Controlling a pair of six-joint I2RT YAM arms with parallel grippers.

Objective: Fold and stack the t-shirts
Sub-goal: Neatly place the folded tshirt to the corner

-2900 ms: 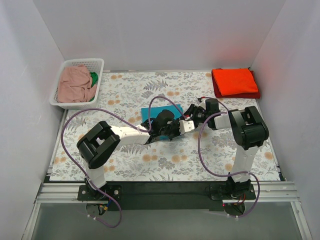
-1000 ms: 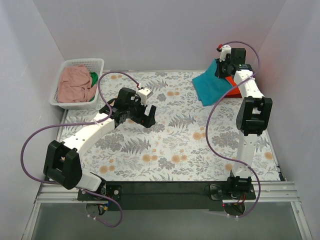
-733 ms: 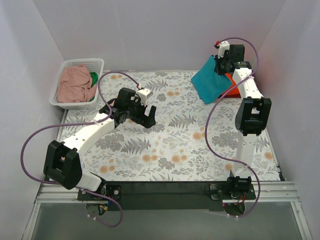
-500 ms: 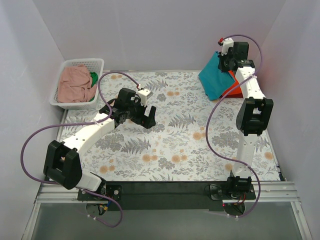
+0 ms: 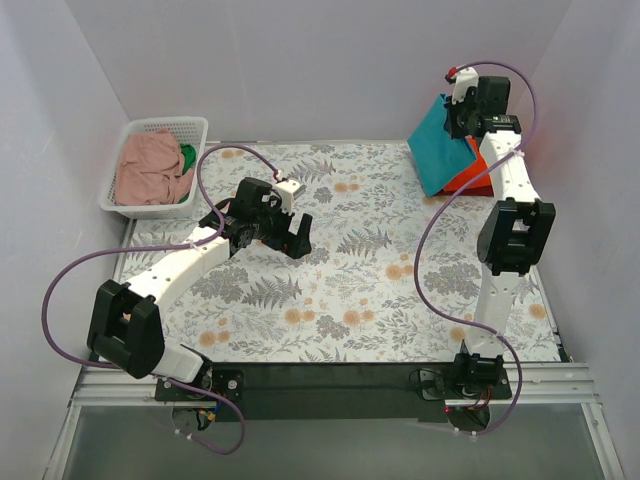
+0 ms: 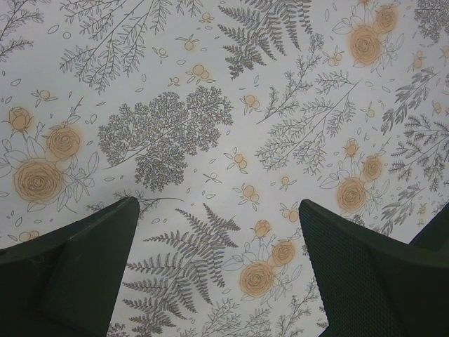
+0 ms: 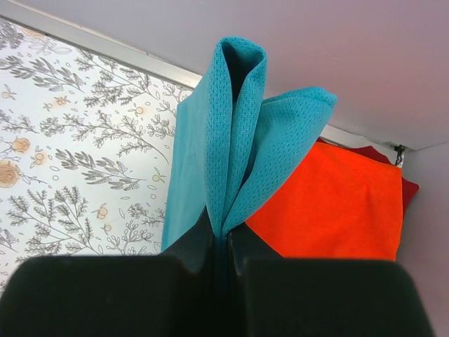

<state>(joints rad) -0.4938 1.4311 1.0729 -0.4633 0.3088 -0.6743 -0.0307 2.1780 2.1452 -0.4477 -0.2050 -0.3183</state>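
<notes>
Currently the left tool [image 6: 217,210] hovers with jaws spread over the floral bench [image 5: 350,300], holding nothing. Farther back, at the upper right of the frame, the right tool [image 7: 223,242] pinches the teal t-shirt [image 7: 231,126], which hangs just over the orange-red t-shirt [image 7: 330,203]. Stacking looks to be in hand. The next move calls for lowering it squarely onto the orange-red one, then letting go.

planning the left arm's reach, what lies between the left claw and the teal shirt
Only bare floral-print table cloth, in the top view, between the left claw and the teal-blue mesh t-shirt in the right claw.
</notes>
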